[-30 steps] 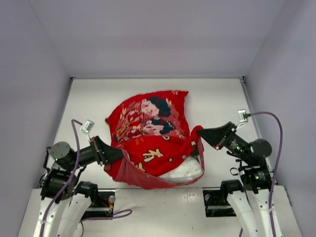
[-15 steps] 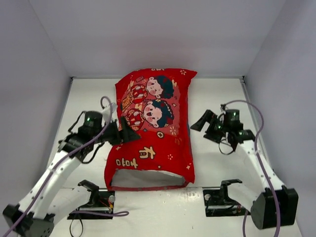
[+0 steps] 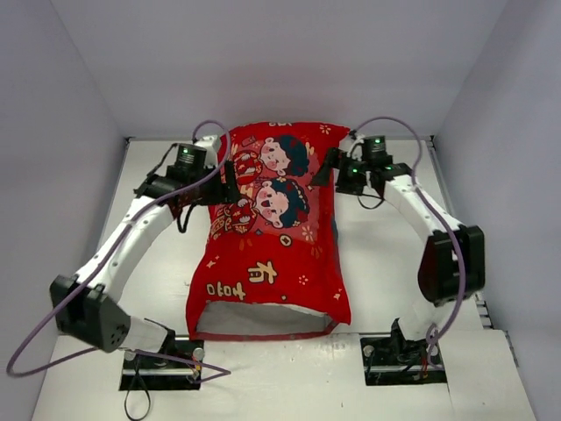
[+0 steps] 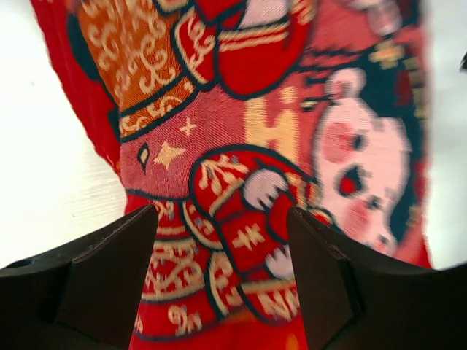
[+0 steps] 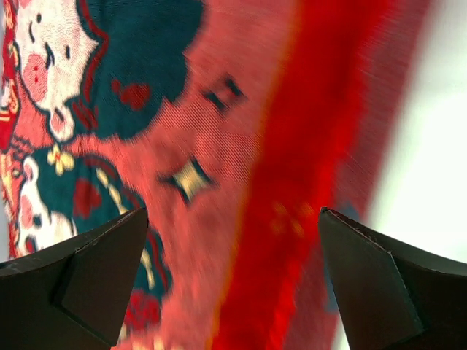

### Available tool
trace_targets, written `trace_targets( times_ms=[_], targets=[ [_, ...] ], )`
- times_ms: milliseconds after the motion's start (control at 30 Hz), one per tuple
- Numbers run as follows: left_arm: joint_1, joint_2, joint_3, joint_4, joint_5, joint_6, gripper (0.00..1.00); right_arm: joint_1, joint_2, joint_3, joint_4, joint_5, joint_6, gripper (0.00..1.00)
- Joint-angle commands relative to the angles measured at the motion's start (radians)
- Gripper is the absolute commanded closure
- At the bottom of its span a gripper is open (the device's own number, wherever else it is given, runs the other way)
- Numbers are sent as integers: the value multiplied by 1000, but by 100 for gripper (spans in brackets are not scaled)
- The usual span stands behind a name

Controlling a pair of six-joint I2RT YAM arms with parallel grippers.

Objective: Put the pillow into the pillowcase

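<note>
The left end effector hangs over the far left part of the pillowcase. Its jaws are spread wide and hold nothing, probably ready to pinch the cloth there. The plump pillowcase lies along the middle of the desk with its mouth toward the arm bases. The white pillow shows just inside the mouth, so it seems almost seated. The right end effector is just as wide open and empty over the far right edge, mirroring the left, likely to settle the corners.

My left arm and right arm wear white shells, black joints, black wedge fingers (purple cables trail off both).
</note>
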Motion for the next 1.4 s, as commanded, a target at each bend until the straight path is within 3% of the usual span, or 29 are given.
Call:
trace_targets(
  times_ms=[0, 133, 167, 233, 267, 333, 400, 433, 533, 600, 700, 833, 1000, 1133, 1367],
  targets=[
    [-8, 95, -19, 4, 55, 12, 33, 92, 106, 147, 43, -79, -58, 3],
    [-140, 73, -140, 82, 112, -92, 51, 178, 308, 322, 39, -177, -104, 16],
    [-216, 59, -169, 126, 127, -126, 60, 192, 345, 365, 38, -241, -115, 27],
    [-292, 17, -256, 189, 159, -241, 64, 223, 436, 488, 35, -301, -142, 45],
    [-376, -8, -279, 259, 170, -275, 68, 232, 465, 529, 32, -323, -155, 65],
    [-454, -30, -318, 338, 172, -338, 71, 247, 528, 646, 22, -355, -193, 78],
    [-528, -38, -307, 401, 147, -346, 71, 251, 557, 712, 17, -339, -228, 73],
    [-534, -38, -280, 400, 131, -328, 70, 248, 568, 765, 15, -313, -245, 55],
    [-525, -61, -217, 323, -59, -265, 50, 222, 538, 835, 15, -159, -310, 31],
    [-493, -55, -131, 218, -133, -214, 41, 192, 487, 859, 17, -69, -322, 22],
    [-443, -36, -69, 141, -251, -151, 38, 107, 380, 838, 19, 31, -314, 14],
    [-375, -36, -63, 134, -307, -120, 38, -18, 207, 642, 20, 111, -300, 11],
    [-337, -9, -101, 102, -312, -116, 38, -151, 35, 380, 20, 45, -366, 12],
    [-334, 42, -147, 99, -259, -148, 38, -154, 37, 211, 29, -66, -409, 10],
    [-297, 186, -74, 103, -273, -56, 38, -61, 151, 161, 77, -110, -390, 0]
  ],
)
